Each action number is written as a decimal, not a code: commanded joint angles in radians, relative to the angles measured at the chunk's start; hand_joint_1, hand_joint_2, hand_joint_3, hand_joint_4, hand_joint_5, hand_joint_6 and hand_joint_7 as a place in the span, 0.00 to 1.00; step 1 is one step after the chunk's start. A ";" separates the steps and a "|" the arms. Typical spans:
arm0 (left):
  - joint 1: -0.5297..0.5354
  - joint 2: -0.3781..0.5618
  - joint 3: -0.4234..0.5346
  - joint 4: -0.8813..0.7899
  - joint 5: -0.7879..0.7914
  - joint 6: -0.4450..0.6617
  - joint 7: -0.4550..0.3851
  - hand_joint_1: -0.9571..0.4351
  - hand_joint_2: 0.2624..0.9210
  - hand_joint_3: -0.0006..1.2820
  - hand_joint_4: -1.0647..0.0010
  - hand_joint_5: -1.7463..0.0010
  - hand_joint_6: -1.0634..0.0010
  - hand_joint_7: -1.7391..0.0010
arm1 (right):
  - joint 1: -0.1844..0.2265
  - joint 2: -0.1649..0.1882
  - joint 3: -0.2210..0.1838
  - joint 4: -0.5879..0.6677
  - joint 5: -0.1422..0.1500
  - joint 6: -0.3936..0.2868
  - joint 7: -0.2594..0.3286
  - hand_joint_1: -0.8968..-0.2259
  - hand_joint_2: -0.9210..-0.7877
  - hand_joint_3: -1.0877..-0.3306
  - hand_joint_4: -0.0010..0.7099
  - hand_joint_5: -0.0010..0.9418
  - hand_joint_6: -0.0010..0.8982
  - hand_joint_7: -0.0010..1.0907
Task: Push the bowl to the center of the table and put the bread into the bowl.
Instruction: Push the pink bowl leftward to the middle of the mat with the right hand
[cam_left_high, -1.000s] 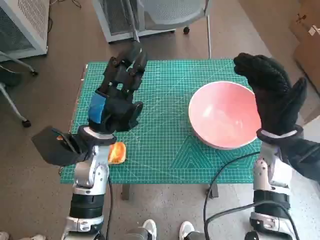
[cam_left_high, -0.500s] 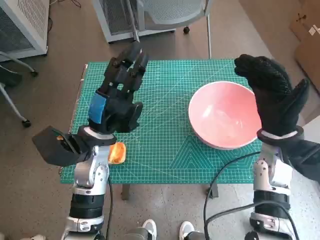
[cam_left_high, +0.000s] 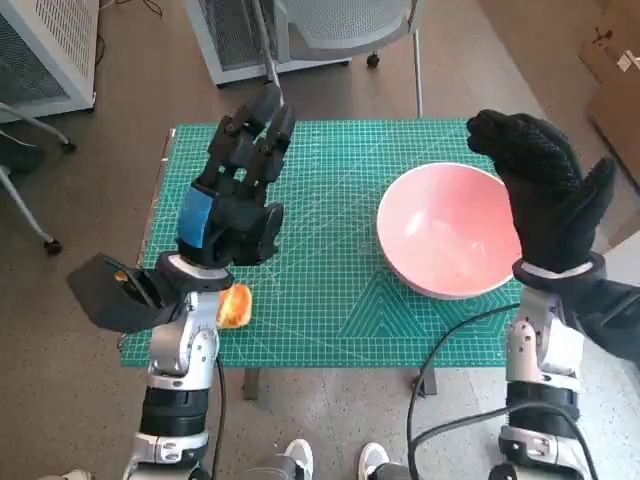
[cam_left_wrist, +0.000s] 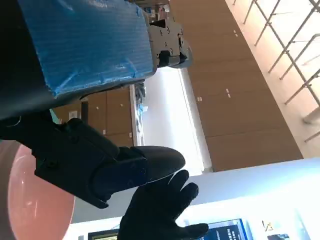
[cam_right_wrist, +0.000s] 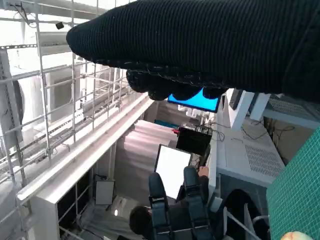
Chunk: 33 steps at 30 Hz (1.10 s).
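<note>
— Fingers first: what do we see of them?

— Our left hand (cam_left_high: 232, 195) is raised over the green mat (cam_left_high: 330, 250), its fingers (cam_left_high: 255, 135) stretched forward and a little apart, with nothing between them. Our right hand (cam_left_high: 545, 195) stands upright in its glove, fingers (cam_left_high: 505, 135) extended and close together, the thumb splayed out to the side — it holds nothing either.

— And where is the bowl?

— We find the bowl (cam_left_high: 445, 230), pink and upright, on the mat's right half, towards the right edge rather than the middle. Our right hand stands at its far right rim; from above we cannot tell whether the glove touches the rim or only hangs just beside it.

— The bread?

— We see the bread (cam_left_high: 233, 305) at the near left corner of the mat, partly hidden behind our left wrist, well apart from the bowl. Neither hand touches it.

— What do the wrist cameras add?

— From the left wrist we see the blue tape (cam_left_wrist: 85, 40) on the hand's back, a slice of the pink bowl (cam_left_wrist: 30, 205), and the gloved right hand (cam_left_wrist: 160, 212) beyond it. From the right wrist we see the glove as a dark band, our left hand (cam_right_wrist: 180, 205) raised opposite, and a strip of the mat (cam_right_wrist: 300, 200).

— Anything round the table?

— A chair (cam_left_high: 340, 25) stands on the floor past the far edge, and cables (cam_left_high: 450, 370) run down by our right forearm.
</note>
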 joint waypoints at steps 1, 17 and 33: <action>-0.018 0.002 0.004 0.019 -0.001 -0.015 -0.005 0.31 0.56 0.60 1.00 1.00 1.00 0.77 | 0.011 0.005 0.008 0.013 -0.012 0.018 -0.011 0.29 0.00 0.64 0.36 0.00 0.45 0.00; -0.026 0.013 0.012 0.013 0.005 -0.008 0.006 0.31 0.57 0.61 1.00 1.00 1.00 0.77 | -0.039 -0.064 -0.058 0.149 -0.005 -0.054 0.013 0.31 0.00 0.64 0.36 0.00 0.44 0.00; -0.023 0.021 0.018 0.014 0.017 -0.007 0.020 0.33 0.56 0.61 1.00 1.00 1.00 0.77 | -0.232 -0.220 -0.183 0.759 -0.053 -0.135 -0.102 0.42 0.00 0.51 0.29 0.00 0.39 0.00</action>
